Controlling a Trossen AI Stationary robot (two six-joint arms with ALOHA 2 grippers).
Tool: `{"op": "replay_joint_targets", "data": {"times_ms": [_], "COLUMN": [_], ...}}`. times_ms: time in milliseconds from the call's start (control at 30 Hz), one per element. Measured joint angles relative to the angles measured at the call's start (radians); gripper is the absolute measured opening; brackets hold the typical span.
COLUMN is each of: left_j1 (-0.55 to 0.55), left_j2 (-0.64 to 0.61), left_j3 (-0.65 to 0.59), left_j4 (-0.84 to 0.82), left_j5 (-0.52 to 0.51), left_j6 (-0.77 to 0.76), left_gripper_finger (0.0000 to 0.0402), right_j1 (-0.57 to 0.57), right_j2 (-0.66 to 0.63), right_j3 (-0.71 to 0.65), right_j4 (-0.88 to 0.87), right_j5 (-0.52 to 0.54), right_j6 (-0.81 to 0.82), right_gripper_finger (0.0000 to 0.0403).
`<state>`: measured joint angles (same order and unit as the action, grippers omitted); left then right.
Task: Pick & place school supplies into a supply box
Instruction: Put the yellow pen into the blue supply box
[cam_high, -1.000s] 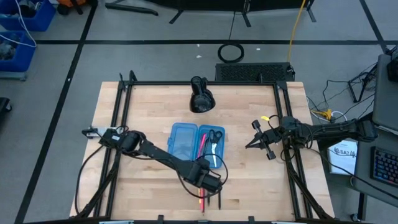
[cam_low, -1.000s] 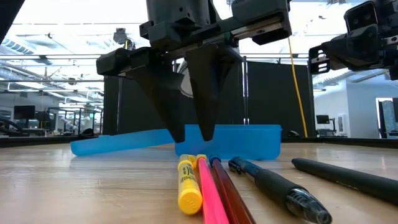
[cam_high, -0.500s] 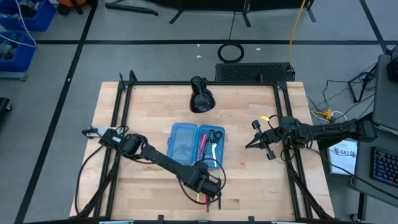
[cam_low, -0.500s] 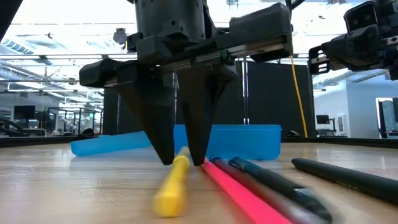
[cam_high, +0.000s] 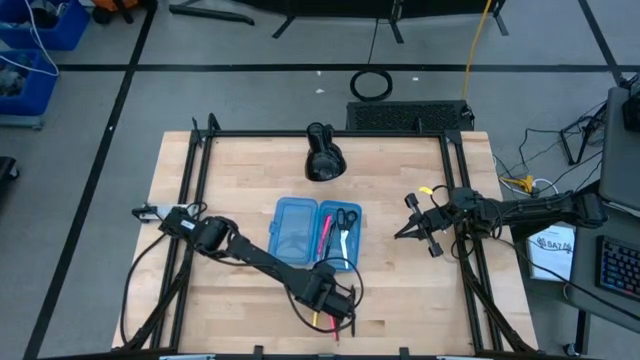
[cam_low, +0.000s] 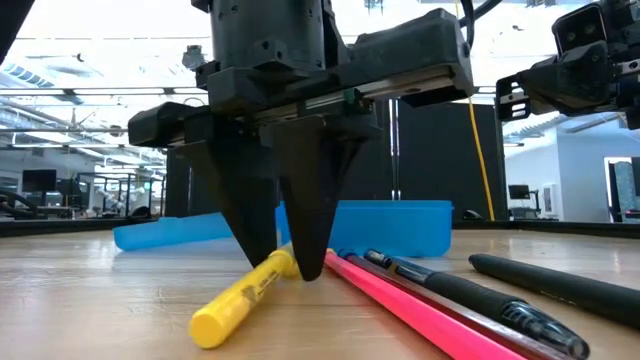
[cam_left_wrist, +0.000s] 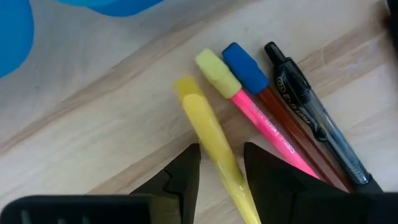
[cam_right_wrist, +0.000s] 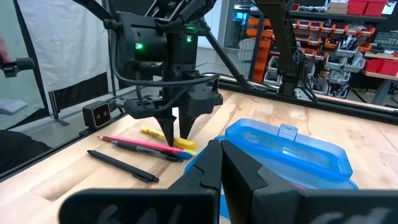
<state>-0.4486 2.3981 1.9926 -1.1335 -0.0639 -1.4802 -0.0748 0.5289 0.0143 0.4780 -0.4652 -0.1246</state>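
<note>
My left gripper (cam_high: 328, 308) stands near the table's near edge, fingers pointing down, part open around a yellow pen (cam_low: 235, 300). Beside it on the wood lie a pink pencil (cam_low: 400, 310), a red one and two black pens (cam_low: 470, 300). The blue supply box (cam_high: 318, 232) lies open just beyond, its right half holding a pink pen and black-handled scissors (cam_high: 345, 220). My right gripper (cam_high: 403, 228) hovers shut at the table's right side, clear of everything. My left gripper has the yellow pen (cam_left_wrist: 208, 124) loosely between its two fingertips (cam_low: 305, 262), near the pen's far end. The fingers come from above, pointing down, and lie across the pen. The pen lies flat on the table, slanting away from the other pens.
A bulky black lamp-like object (cam_high: 322, 155) stands at the far middle of the table. The pink, red and black pens (cam_left_wrist: 311, 124) lie close to the right of the left gripper. Bare wood shows left of the box and between the box and the right gripper.
My left gripper has moved toward the near edge and a little left, and dropped until its fingertips reach the table around the yellow pen. The yellow pen has swung, its near end turning toward the table's left; the pink and red pencils now slant the other way.
</note>
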Motion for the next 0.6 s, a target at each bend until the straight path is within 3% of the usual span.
{"op": "replay_joint_targets", "data": {"times_ms": [167,400,600], "left_j1": [0.008,0.019,0.020], "left_j2": [0.000,0.002,0.002], "left_j3": [-0.001,-0.003,-0.003], "left_j4": [0.000,0.037,0.043], "left_j5": [-0.004,-0.012,-0.022], "left_j6": [0.030,0.062,0.077], "left_gripper_finger": [0.0122,0.0042,0.0039], "right_j1": [0.000,0.000,0.000], "right_j2": [0.000,0.000,0.000], "right_j3": [0.000,0.000,0.000], "right_j4": [0.000,-0.001,-0.001], "right_j5": [0.000,0.000,0.000], "right_j6": [0.000,0.000,0.000], "right_gripper_finger": [0.0000,0.0000,0.0000]}}
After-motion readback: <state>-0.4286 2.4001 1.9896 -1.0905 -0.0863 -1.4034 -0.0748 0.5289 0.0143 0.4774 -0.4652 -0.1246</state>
